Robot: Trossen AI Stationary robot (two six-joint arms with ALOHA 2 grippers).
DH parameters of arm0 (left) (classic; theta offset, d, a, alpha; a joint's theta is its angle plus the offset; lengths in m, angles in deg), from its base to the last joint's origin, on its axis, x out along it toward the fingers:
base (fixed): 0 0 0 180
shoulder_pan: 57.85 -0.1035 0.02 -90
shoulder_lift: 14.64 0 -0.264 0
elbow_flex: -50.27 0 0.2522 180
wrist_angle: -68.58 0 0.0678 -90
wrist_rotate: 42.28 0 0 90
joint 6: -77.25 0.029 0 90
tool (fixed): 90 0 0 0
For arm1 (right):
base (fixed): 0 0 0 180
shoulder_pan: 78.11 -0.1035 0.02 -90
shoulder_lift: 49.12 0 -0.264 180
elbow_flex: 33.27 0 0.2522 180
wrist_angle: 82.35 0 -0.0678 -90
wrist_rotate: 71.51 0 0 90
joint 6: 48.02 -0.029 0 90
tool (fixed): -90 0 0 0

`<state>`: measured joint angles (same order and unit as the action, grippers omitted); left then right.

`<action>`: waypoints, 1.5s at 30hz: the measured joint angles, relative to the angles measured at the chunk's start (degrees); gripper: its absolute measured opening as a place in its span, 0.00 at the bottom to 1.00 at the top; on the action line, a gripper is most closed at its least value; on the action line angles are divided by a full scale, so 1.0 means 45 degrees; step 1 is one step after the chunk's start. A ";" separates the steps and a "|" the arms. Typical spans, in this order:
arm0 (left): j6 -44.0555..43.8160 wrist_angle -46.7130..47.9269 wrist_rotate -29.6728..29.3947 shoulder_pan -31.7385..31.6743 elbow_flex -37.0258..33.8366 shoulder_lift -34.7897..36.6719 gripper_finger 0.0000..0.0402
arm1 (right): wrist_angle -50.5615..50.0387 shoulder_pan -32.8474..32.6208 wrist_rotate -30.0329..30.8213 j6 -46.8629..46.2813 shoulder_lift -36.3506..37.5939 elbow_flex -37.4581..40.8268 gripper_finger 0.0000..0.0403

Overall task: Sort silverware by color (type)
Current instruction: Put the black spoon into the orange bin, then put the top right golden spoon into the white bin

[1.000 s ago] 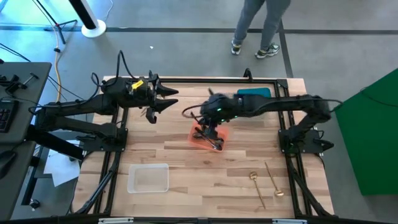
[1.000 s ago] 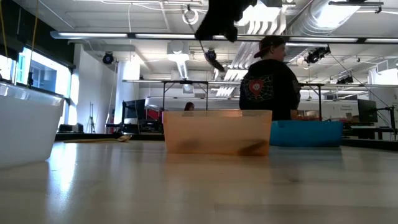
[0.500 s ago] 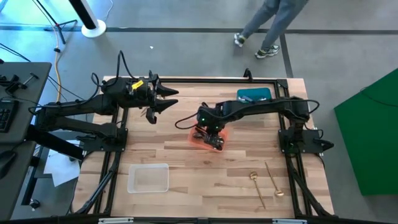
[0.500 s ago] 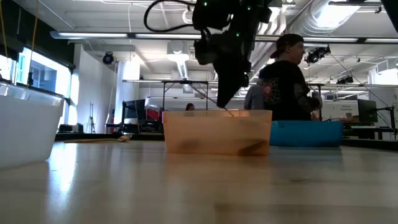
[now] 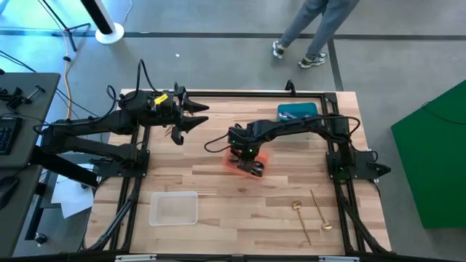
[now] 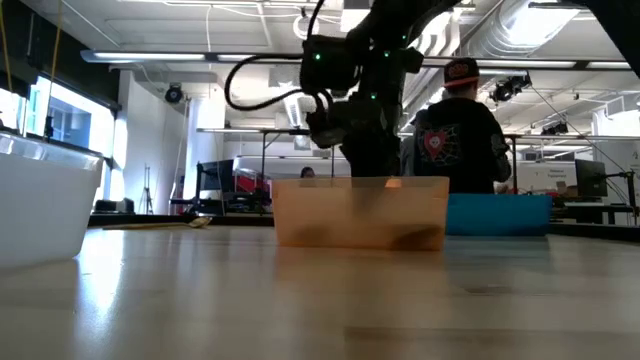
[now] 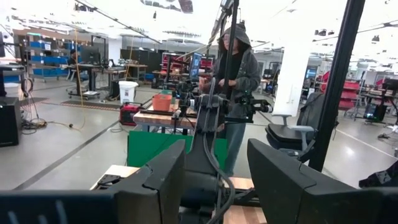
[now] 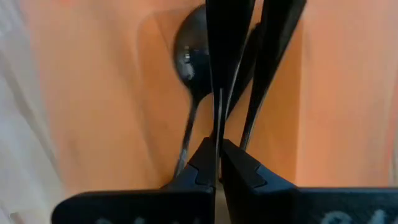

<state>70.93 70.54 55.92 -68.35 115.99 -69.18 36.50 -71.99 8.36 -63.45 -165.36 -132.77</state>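
Your main risk here is the release. The right tool [image 5: 248, 161] is down inside the orange bin [image 5: 230, 164], which sits near the middle of the counter [image 5: 218, 189], and the bin is light. If you lift before the fingers part, or drag sideways on the way out, you could pull the piece back out, tip the bin or slide it across the counter. The black pieces already lying in the bin crowd the fingertips, so one could snag and come up too.

In the right wrist view the two fingers [image 8: 202, 163] are pressed together on a thin black utensil handle [image 8: 217, 106], with a black spoon [image 8: 189, 59] resting on the bin floor just beside it.

The left tool [image 5: 191, 115] hangs idle over the far left part of the counter, its fingers apart and empty. Two gold pieces [image 5: 309, 211] lie near the near right corner, well apart from the clear bin [image 5: 173, 208] near the near left.
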 joint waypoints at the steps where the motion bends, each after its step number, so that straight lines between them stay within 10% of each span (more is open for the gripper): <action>1: 0.0087 -0.0002 -0.0003 0.0000 0.0000 0.0000 0.40 | 0.0010 0.0048 0.0000 -0.0002 -0.0097 0.0000 0.00; 22: 0.0222 -0.0006 -0.0003 0.0000 0.0000 0.0000 0.40 | 0.0004 0.0313 0.0045 -0.0574 -0.0367 0.0000 0.01; 34: 0.0191 -0.0006 -0.0003 0.0000 0.0000 0.0000 0.40 | -0.0210 0.0313 -0.0072 -0.0211 -0.0305 -0.0267 0.27; 45: -0.0245 0.0133 0.0026 0.0000 0.0000 0.0053 0.40 | -0.1569 -0.0130 0.0428 0.1463 0.2890 -0.0088 0.33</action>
<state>69.82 71.14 56.04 -68.35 115.99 -68.94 29.44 -72.57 10.29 -56.87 -152.35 -133.16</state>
